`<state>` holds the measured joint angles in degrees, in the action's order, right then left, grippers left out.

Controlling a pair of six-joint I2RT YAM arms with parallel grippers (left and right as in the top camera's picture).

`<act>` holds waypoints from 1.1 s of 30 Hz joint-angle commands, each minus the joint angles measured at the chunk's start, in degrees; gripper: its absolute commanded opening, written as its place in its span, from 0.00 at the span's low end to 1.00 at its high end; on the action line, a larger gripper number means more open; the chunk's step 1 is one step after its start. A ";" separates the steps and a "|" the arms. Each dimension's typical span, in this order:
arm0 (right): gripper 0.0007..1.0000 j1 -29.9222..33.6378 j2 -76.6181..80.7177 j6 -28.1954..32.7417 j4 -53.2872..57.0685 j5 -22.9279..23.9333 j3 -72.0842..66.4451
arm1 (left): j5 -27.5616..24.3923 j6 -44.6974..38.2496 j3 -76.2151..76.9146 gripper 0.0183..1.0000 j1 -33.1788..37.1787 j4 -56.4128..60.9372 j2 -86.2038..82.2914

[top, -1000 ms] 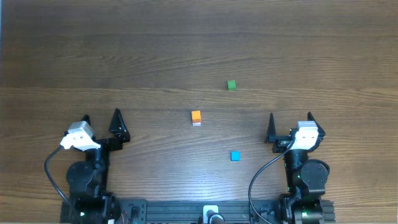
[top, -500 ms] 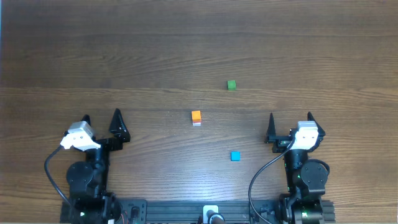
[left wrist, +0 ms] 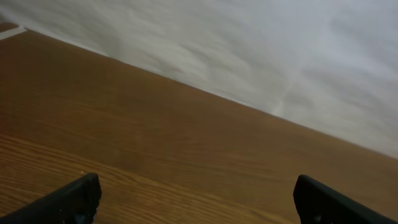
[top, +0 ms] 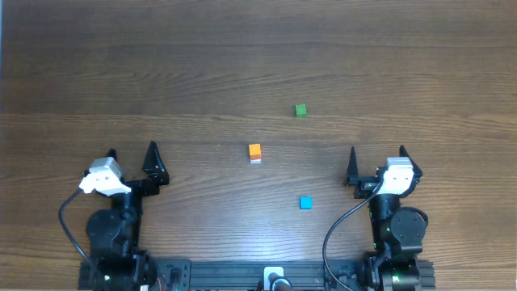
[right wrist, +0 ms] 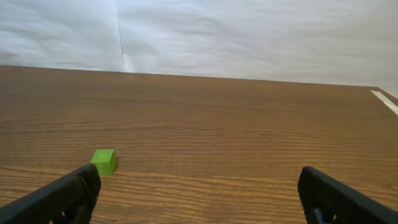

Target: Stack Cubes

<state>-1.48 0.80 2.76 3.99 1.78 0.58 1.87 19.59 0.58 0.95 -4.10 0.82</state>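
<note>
Both grippers sit back near their bases with nothing in them. The left gripper (top: 131, 155) has its two fingers spread wide and the right gripper (top: 377, 153) is spread just the same, neither touching a cube.

From where I stand the job looks barely under way. The orange cube (top: 255, 149) sits near the middle of the table. A sliver of white shows at its near edge, so it may be resting on a white cube (top: 255, 161), though I can't be sure. The green cube (top: 300, 110) lies alone farther out, off to the right of the orange one. The blue cube (top: 305, 203) lies alone closer in, between the orange cube and the right arm. Those two loose cubes are well apart from each other and from the orange one, so I'd judge they are left to be picked up and stacked.

The table (top: 161, 73) is dark brown wood with a long grain. Behind its far edge hangs a plain white backdrop (right wrist: 249, 37).
</note>
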 commanded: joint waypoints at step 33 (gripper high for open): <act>0.99 0.42 -0.39 -0.39 0.13 -0.46 -0.28 | -1.22 -11.50 -0.24 1.00 0.42 -0.04 7.04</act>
<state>-1.45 0.80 2.79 3.99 1.78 0.58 1.43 9.17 0.58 0.95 -4.12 7.73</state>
